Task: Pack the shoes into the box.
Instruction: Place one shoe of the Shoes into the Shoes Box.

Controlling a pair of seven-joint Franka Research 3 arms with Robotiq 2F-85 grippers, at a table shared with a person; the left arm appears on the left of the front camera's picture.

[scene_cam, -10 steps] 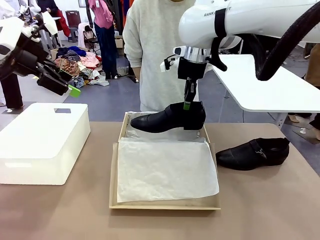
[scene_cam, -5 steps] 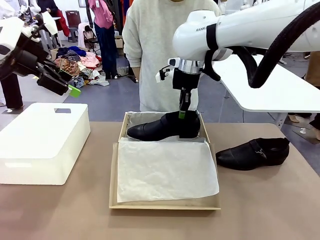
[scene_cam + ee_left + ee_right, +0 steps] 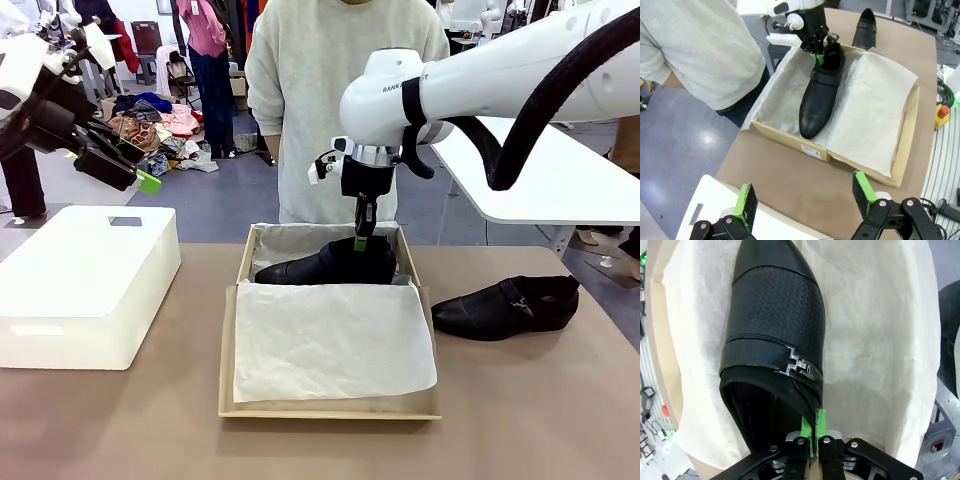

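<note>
At your far left, the left gripper (image 3: 805, 196) hangs up above the table's left end, over the white bin (image 3: 80, 270). Its green-padded fingers are spread wide with nothing between them.

Just right of the bin, at mid-table, the box (image 3: 228, 350) lies open. Its white tissue paper (image 3: 330, 340) lines the far compartment and is spread flat over the near half. A black shoe (image 3: 325, 265) sits low in that far compartment, lying across the box with its toe pointing toward your left arm's side. Whether its sole already rests on the paper, you cannot tell.

The right gripper (image 3: 361, 238) comes straight down onto the shoe's heel end, fingers pressed together — pinching the rim of the collar, just behind the buckled strap.

A person (image 3: 320, 100) in a light sweater stands right behind the box at the far edge.

Further right, the second shoe (image 3: 505, 305) lies on the bare tabletop — apart from the box, toe pointing toward it.
</note>
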